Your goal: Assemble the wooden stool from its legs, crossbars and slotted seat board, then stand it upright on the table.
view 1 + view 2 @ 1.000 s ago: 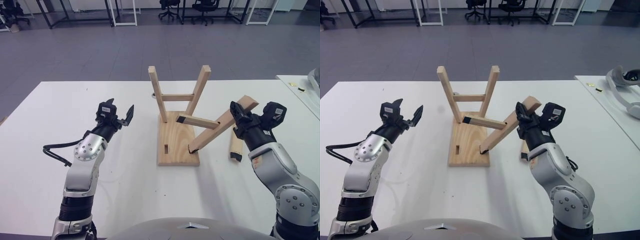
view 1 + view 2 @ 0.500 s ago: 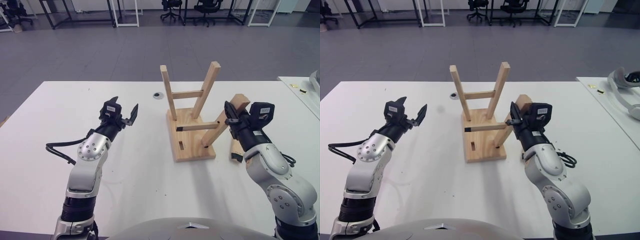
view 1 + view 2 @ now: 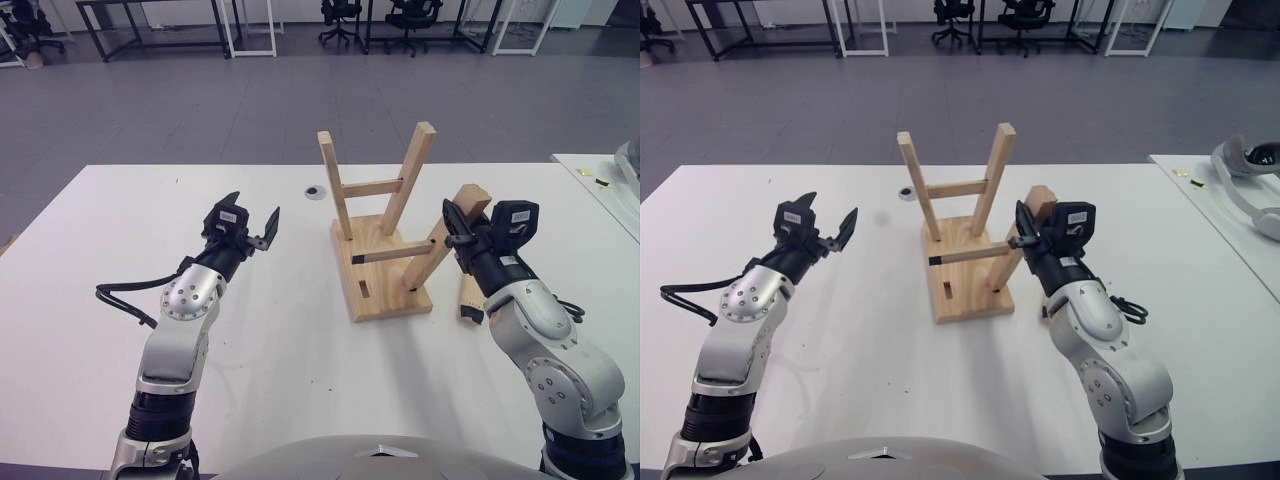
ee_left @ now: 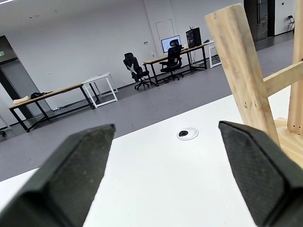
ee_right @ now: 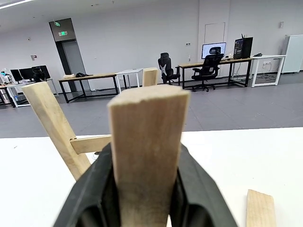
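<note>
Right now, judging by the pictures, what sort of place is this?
Probably an open office or lab workspace: a broad white table, black swivel chairs at desks behind, and a computer monitor on one desk.

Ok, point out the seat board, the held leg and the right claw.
seat board [image 3: 390, 296]: left eye view, bare near end.
held leg [image 5: 147, 142]: right wrist view, front face.
right claw [image 3: 456, 228]: left eye view, between fingertips.

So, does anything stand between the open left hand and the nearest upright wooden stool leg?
Nothing visible does. Between the left hand and the light wooden stool leg there is only white table, with a small round grommet lying flat in its surface.
</note>
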Available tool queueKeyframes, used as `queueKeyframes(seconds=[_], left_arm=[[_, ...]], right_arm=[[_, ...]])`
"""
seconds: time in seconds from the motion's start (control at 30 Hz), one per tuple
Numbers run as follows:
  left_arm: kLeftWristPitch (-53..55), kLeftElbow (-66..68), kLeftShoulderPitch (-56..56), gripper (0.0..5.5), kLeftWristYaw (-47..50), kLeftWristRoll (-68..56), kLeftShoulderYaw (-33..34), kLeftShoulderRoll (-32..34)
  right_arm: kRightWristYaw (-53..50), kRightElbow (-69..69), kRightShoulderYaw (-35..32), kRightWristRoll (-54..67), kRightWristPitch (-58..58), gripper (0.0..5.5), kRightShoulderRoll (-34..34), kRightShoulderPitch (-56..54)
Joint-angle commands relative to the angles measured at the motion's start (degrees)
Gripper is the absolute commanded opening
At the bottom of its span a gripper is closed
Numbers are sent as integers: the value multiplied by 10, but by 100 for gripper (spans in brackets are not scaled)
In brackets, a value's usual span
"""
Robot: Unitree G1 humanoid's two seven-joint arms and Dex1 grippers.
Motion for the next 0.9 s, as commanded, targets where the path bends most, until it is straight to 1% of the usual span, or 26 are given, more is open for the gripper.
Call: queueKeyframes(seconds=[0.03,0.07,0.1,0.2,0.27,0.3,0.43,0.53,0.6,0.63,0.67,0.7,0.73,0.8,0.83,0.9], left_arm=[[-1,6,-9,403,2,13,-4,3],[-2,6,-9,403,2,13,-5,3],[-3,6,-8,403,2,13,-5,3],[-4,7,-9,403,2,14,-6,3],[-5,6,-7,403,3,15,-7,2],[-6,5,-5,403,4,16,-7,1],[-7,3,-2,403,6,21,-8,-4],[-8,4,0,403,7,24,-5,-5],[-10,4,3,403,9,28,-8,-7],[-11,5,4,403,10,29,-9,-8],[-12,4,5,403,10,30,-10,-9],[-13,5,6,403,11,31,-10,-10],[-14,6,5,403,11,32,-11,-11],[-16,12,-2,403,11,33,-13,-11],[-17,16,-7,403,9,35,-15,-11],[-21,23,-14,403,6,41,-21,-7]], right_arm=[[14,27,-8,-13,17,106,12,12],[17,24,-9,-16,14,106,15,12],[21,20,-11,-16,10,141,19,11],[35,8,-19,-22,-4,188,28,5],[43,2,-24,-33,-14,231,31,1],[49,-1,-26,-43,-21,239,28,0],[77,-13,-44,-58,-29,315,11,-20],[103,-7,-138,-39,-28,378,-66,-133],[113,19,-204,-32,-43,406,-116,-210],[114,34,-231,-27,-46,429,-130,-236],[112,51,-252,-18,-44,434,-134,-253],[105,75,-256,-31,-31,434,-135,-245],[91,110,-243,-54,6,434,-134,-214],[80,170,-198,-69,89,434,-102,-124],[85,185,-167,-78,99,434,-81,-77],[94,196,-123,-88,96,434,-41,-25]])
